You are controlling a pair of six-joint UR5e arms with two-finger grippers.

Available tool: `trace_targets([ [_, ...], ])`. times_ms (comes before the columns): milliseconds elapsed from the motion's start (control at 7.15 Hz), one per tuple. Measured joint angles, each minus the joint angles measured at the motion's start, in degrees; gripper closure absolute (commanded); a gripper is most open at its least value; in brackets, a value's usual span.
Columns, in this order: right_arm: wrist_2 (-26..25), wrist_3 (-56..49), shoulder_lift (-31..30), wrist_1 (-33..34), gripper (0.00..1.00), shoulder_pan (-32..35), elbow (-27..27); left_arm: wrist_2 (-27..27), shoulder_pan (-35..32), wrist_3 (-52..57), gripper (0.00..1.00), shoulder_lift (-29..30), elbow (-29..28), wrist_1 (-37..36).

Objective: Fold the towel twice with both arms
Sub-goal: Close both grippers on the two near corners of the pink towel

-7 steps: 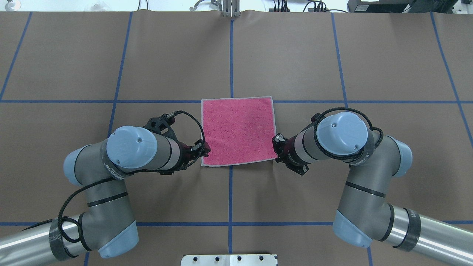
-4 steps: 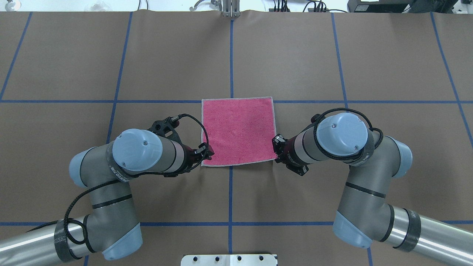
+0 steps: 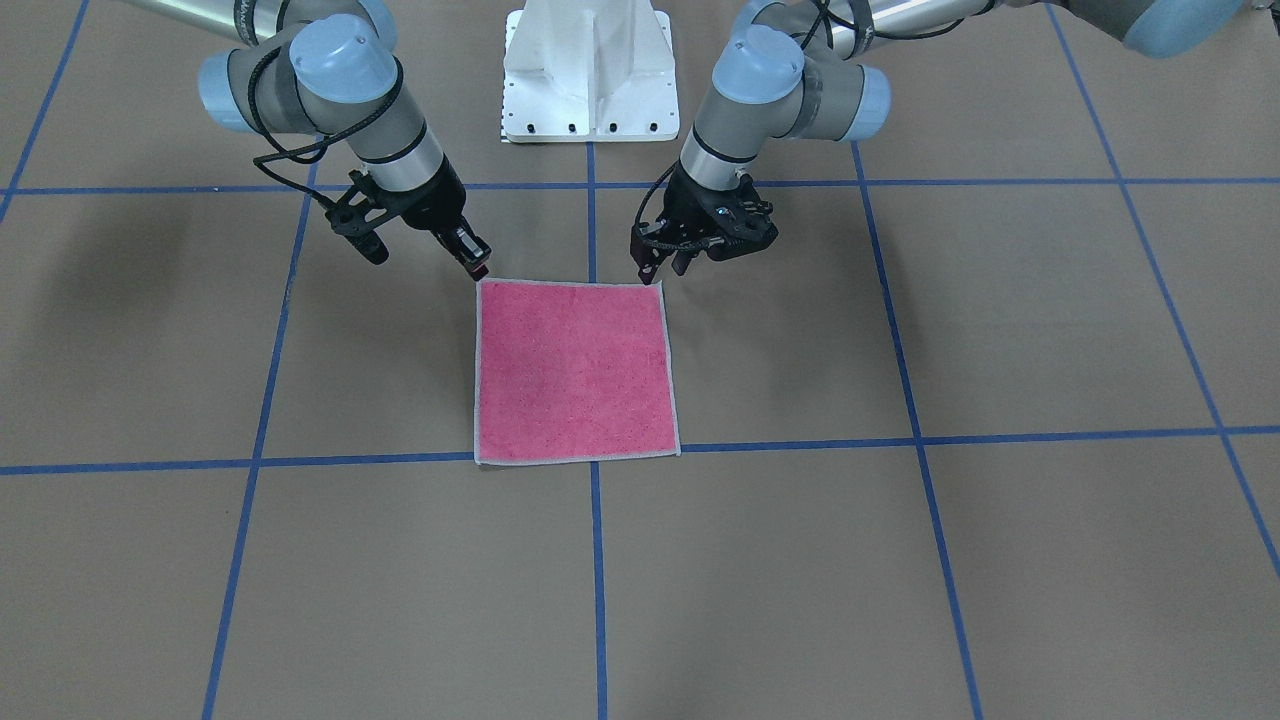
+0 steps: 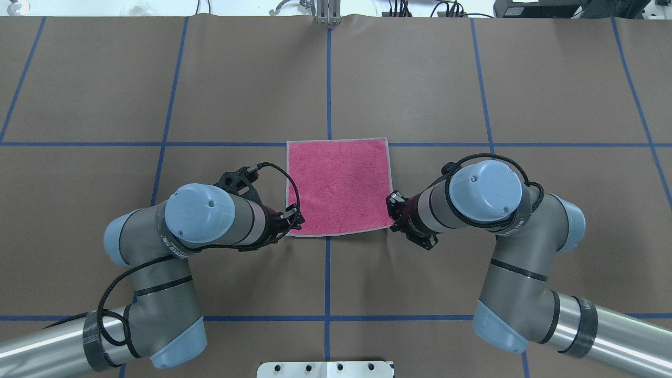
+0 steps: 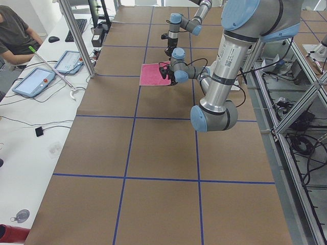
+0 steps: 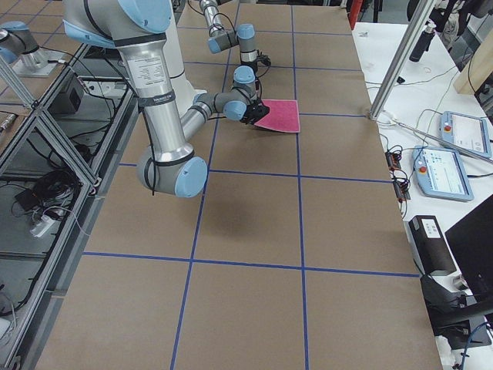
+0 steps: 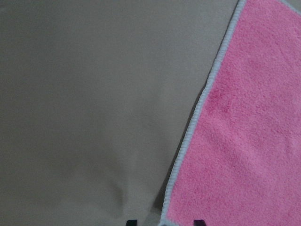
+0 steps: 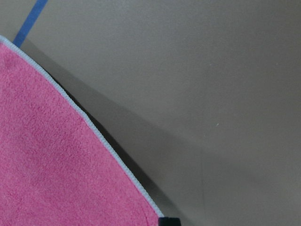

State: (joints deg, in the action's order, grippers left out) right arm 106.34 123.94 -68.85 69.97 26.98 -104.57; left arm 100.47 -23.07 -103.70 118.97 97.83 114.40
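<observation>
We judge neither fold begun: the small square pink terry towel lies flat on the brown paper-covered table, the black right gripper seemingly pinching one near corner, the black left gripper spread astride the other.

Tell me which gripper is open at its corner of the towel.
The left gripper: its two fingertips stand apart, straddling the towel at its near corner. The right gripper looks closed on its own corner.

Overhead and front cameras face oppositely; both frame the towel.
</observation>
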Motion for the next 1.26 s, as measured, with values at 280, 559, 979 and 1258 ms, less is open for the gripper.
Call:
trace_targets([
  [280, 0.01, -0.01, 0.0, 0.01, 1.0, 0.0, -0.02, 0.14, 0.16, 0.16, 0.27, 0.25, -0.13, 0.18],
  [559, 0.01, -0.01, 0.03, 0.02, 1.0, 0.0, -0.02, 0.01, 0.33, -0.27, 0.34, 0.35, -0.73, 0.05],
  [979, 0.01, -0.01, 0.03, -0.01, 1.0, 0.0, -0.1, -0.09, 0.39, -0.43, 0.38, 0.44, -1.5, 0.03],
  [1258, 0.07, -0.01, 0.03, -0.01, 1.0, 0.0, -0.11, -0.06, 0.45, -0.43, 0.46, 0.62, -1.85, 0.03],
])
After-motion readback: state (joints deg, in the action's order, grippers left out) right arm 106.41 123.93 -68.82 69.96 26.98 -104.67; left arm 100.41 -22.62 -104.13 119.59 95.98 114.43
